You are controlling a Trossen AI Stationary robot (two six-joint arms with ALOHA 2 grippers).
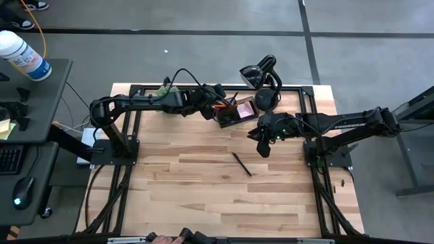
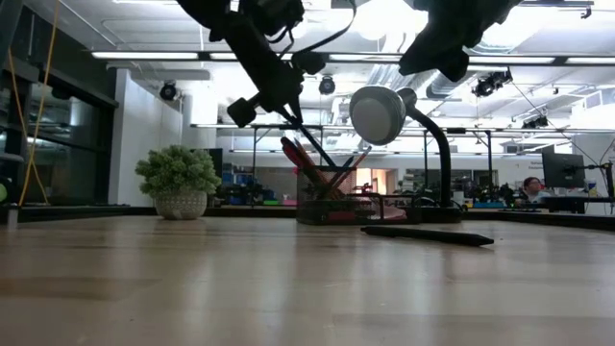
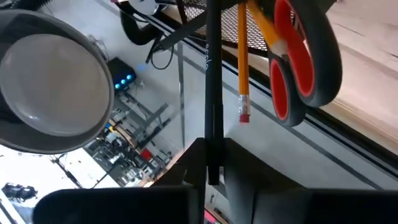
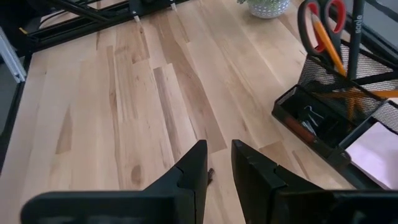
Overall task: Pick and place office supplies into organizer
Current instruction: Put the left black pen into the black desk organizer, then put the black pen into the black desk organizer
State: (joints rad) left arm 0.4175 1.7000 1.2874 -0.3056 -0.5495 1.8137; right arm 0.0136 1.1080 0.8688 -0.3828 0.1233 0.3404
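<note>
The left claw [image 1: 215, 102] hangs over the organizer [image 1: 235, 111] at the far middle of the counter [image 1: 203, 196], its fingers pinched narrowly on the top of a black pen [image 3: 212, 93] that stands almost upright in the tall cup. Whether that pinch is firm or just letting go is hard to tell from the left wrist view. Red-handled scissors [image 3: 297, 62] and an orange pencil [image 3: 241, 68] already stand in the same cup, just beside the pen, and a pink sticky-note pad [image 4: 380, 154] lies in the low tray.

One loose pen [image 1: 241, 164] lies flat on the bare counter, nearer the viewer than the organizer and well apart from it. Its long axis runs diagonally, from the far left down toward the near right. The right claw [image 1: 263, 146] hovers just beyond its far end, fingers parted a narrow way and holding nothing. The right arm is clearly the nearer one; it would likely need to drop toward the pen and straddle it across the diagonal.
</note>
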